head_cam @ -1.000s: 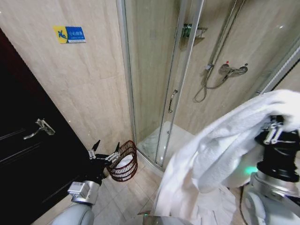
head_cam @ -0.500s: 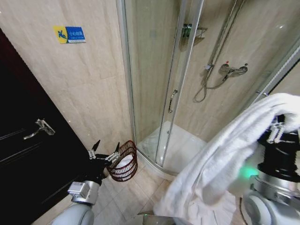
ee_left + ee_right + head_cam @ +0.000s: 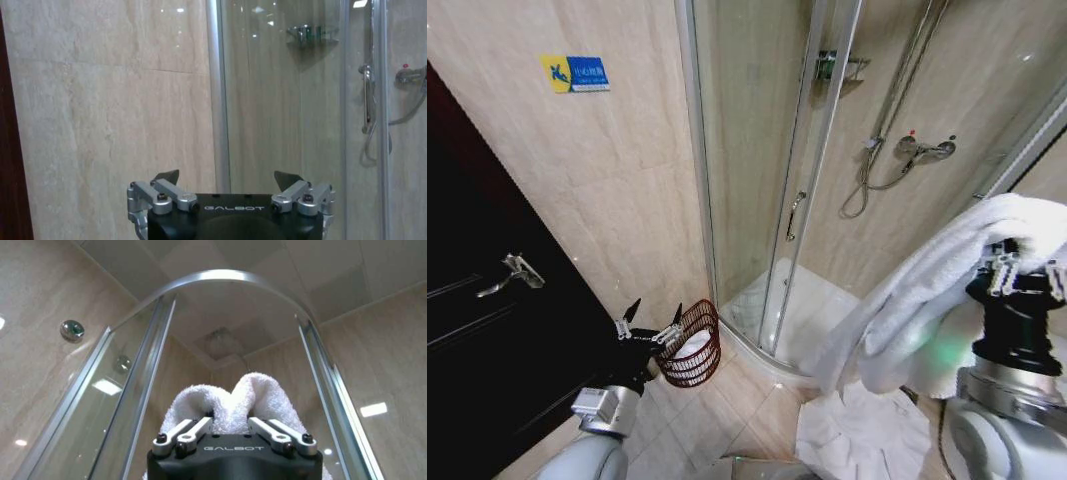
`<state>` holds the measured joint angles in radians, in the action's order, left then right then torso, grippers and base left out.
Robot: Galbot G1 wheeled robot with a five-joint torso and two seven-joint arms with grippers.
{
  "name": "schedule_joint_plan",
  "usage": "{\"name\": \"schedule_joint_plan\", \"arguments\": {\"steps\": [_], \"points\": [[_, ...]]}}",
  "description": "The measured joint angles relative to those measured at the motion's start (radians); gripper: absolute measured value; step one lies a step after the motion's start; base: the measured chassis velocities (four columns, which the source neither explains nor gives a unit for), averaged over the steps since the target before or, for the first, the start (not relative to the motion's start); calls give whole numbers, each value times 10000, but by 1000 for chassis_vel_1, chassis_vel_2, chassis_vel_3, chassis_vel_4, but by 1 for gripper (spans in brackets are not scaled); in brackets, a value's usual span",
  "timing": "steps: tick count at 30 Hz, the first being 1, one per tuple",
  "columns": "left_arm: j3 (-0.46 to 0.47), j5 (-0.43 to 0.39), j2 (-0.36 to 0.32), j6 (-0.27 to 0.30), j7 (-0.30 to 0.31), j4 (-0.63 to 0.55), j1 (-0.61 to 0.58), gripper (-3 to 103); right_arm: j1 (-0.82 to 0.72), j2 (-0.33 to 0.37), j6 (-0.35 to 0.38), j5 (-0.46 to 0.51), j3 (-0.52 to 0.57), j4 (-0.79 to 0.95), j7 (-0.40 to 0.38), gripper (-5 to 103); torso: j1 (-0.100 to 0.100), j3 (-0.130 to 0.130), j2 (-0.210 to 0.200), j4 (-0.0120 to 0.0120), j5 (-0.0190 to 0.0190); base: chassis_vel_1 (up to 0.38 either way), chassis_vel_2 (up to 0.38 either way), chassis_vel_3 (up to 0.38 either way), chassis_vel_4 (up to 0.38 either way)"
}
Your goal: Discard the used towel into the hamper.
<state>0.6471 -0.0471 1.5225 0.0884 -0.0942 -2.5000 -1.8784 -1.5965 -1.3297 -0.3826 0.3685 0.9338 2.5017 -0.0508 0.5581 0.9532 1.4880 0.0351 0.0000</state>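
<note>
A white towel (image 3: 927, 290) hangs from my right gripper (image 3: 1017, 262) at the right of the head view, draping down to the left toward the floor. In the right wrist view the fingers are shut on a fold of the towel (image 3: 230, 402). The hamper (image 3: 691, 345), a dark red-brown wire basket with white cloth inside, stands on the floor by the shower enclosure's corner. My left gripper (image 3: 649, 322) is open just left of the hamper, fingertips pointing up; the left wrist view shows the left gripper (image 3: 227, 176) spread, holding nothing.
A glass shower enclosure (image 3: 767, 170) with a door handle (image 3: 795, 212) stands ahead. A dark door (image 3: 487, 310) with a lever handle is at the left. More white cloth (image 3: 867, 440) lies on the tiled floor at the lower right.
The hanging towel has swung to the right and drawn up, uncovering the floor and the cloth lying there. The left arm and hamper have not moved.
</note>
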Motion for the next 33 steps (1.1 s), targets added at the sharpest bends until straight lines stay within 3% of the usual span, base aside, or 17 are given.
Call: {"name": "schedule_joint_plan", "arguments": {"steps": [33], "points": [[0, 0, 0, 0, 0, 0, 0, 93, -21, 606, -265, 146, 112, -16, 121, 11, 0, 0, -1, 1, -2, 65, 65, 65, 68]]}}
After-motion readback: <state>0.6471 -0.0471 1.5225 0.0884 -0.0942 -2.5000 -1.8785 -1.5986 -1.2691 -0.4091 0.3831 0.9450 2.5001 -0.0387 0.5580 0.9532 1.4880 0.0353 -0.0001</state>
